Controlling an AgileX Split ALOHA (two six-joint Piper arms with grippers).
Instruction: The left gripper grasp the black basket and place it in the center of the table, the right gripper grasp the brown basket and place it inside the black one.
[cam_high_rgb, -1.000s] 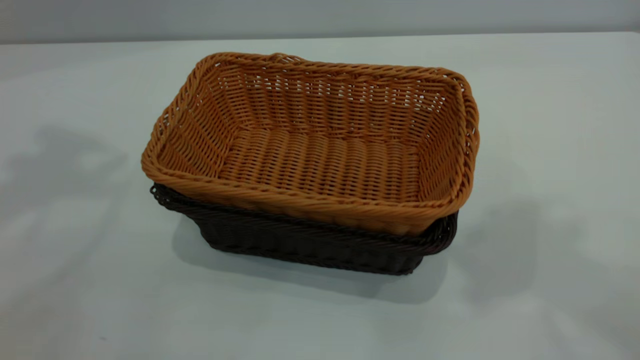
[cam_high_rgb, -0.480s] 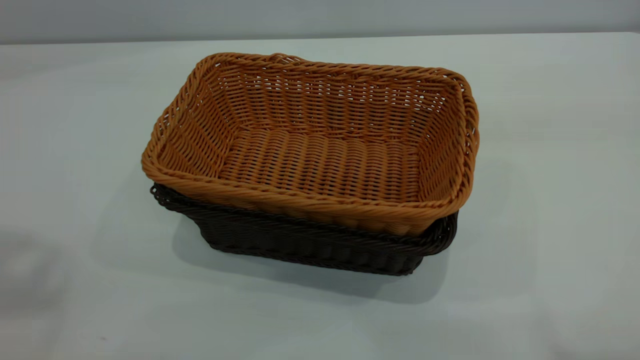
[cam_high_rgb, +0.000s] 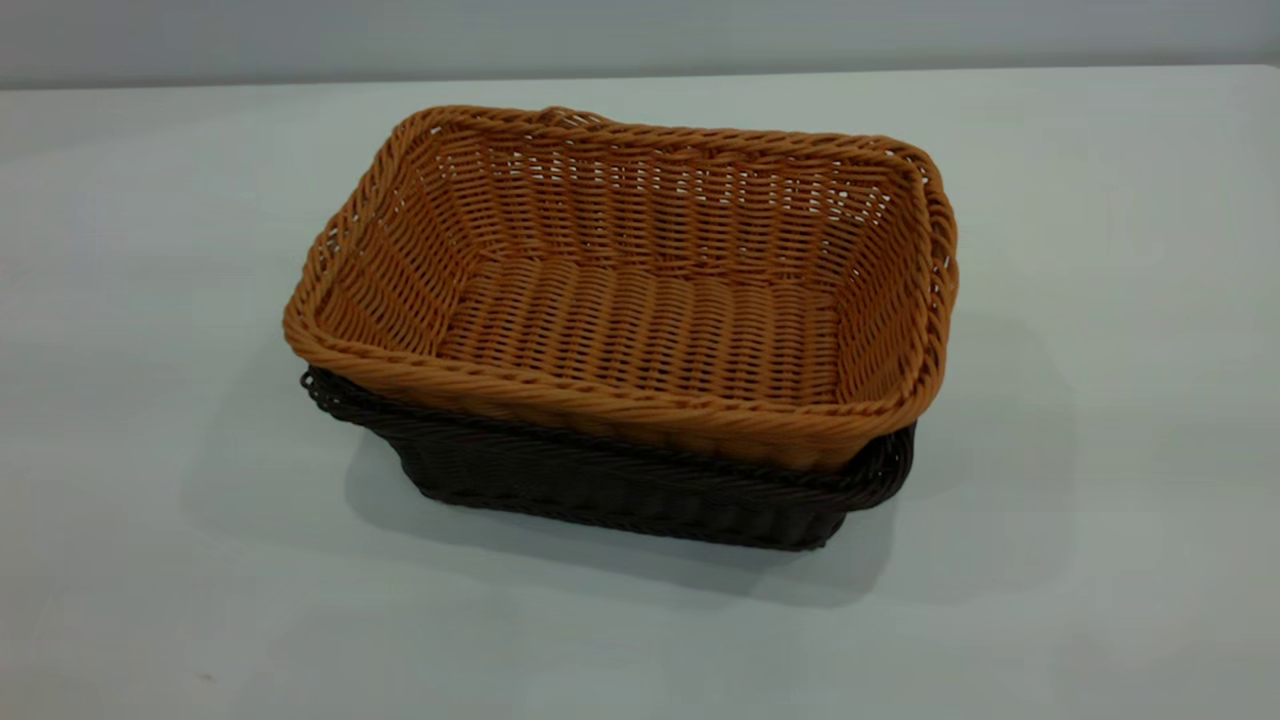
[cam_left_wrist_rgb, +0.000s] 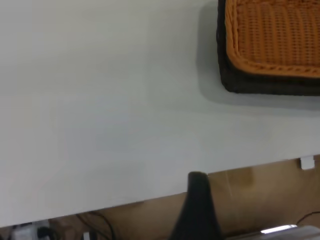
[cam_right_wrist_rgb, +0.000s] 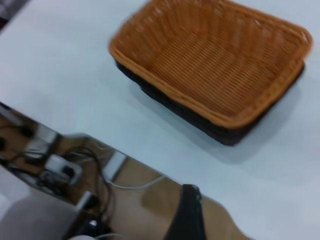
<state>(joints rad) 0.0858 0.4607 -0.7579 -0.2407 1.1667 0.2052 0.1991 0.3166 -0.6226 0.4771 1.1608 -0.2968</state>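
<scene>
The brown basket (cam_high_rgb: 640, 290) sits nested inside the black basket (cam_high_rgb: 620, 490) in the middle of the table (cam_high_rgb: 150, 250); only the black one's rim and lower wall show under it. Neither gripper appears in the exterior view. In the left wrist view the stacked baskets (cam_left_wrist_rgb: 272, 45) lie far from my left gripper (cam_left_wrist_rgb: 235, 210), which hangs past the table edge; one black finger (cam_left_wrist_rgb: 197, 205) shows, with nothing against it. In the right wrist view the brown basket (cam_right_wrist_rgb: 215, 60) lies well ahead of my right gripper (cam_right_wrist_rgb: 220, 215), also off the table edge, open and empty.
The table's edge (cam_left_wrist_rgb: 150, 197) runs across both wrist views. Below it is a brown floor with cables and small boxes (cam_right_wrist_rgb: 55, 167). A pale wall (cam_high_rgb: 640, 35) stands behind the table.
The baskets have not moved. The arm shadows on the table at left and right have faded and slid off the surface.
</scene>
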